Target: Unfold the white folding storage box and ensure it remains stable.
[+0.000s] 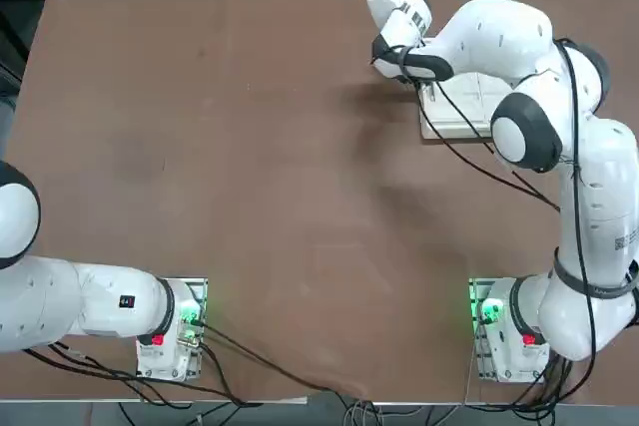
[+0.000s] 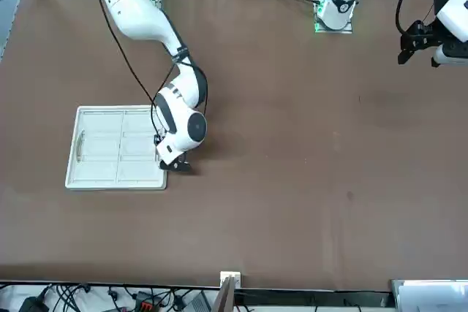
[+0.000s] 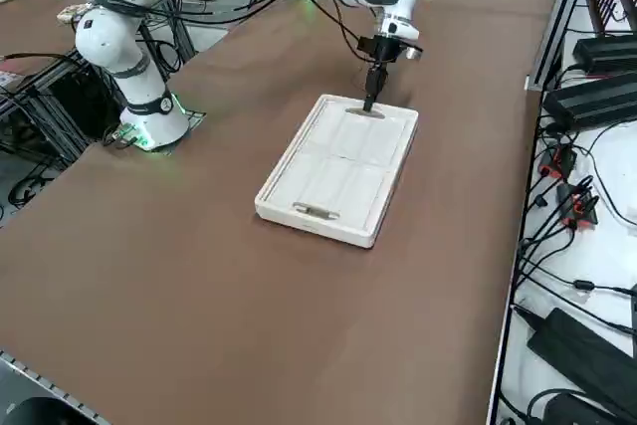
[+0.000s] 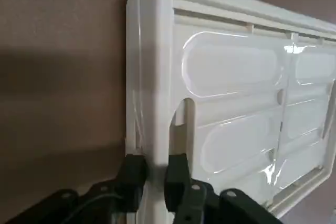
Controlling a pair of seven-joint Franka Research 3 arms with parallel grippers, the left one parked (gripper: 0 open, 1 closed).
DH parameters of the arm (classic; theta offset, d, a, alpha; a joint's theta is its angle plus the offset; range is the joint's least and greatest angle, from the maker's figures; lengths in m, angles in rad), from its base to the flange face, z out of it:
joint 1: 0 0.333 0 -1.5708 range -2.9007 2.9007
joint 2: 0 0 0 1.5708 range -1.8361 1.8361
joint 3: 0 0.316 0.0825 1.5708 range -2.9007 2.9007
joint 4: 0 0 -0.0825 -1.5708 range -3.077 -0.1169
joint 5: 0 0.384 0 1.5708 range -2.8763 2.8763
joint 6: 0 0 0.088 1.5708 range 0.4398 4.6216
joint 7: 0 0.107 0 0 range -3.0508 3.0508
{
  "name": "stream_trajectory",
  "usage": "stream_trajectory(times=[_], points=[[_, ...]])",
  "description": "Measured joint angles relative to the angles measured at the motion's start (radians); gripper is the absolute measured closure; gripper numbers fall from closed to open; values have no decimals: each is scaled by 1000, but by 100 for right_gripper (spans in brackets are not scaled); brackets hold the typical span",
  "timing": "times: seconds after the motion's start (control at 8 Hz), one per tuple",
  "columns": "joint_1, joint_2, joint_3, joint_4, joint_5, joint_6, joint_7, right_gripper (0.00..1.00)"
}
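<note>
The right wrist view shows our right gripper (image 4: 157,161) up close, and its two fingers are pinched on the end rim (image 4: 157,77) of the white folding storage box (image 4: 236,69). One finger is on the outside, and the other goes in at the handle hole (image 4: 181,129). We think our next job is to lift this end so the walls can come up. The rim is thick and smooth, so it could slip out if our pinch is too small or we pull at a slant. Past the rim, the panels (image 4: 231,145) lie folded down inside. If they stick, we could pick up the whole box instead of opening it, as nothing holds it down. If a wall comes up but does not lock, it could flop back when we let go, and the box would wobble. Under it all is the brown table (image 2: 292,180), with the box flat on its far right part. If we drag too hard, the box could slide or turn on the table. Farthest off, black cables (image 2: 69,297) lie past the table's far edge.
</note>
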Motion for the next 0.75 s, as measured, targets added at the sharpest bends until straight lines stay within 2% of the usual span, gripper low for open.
stream_trajectory(times=[0.75], points=[[62,-1,2,69,-108,-169,3,76]])
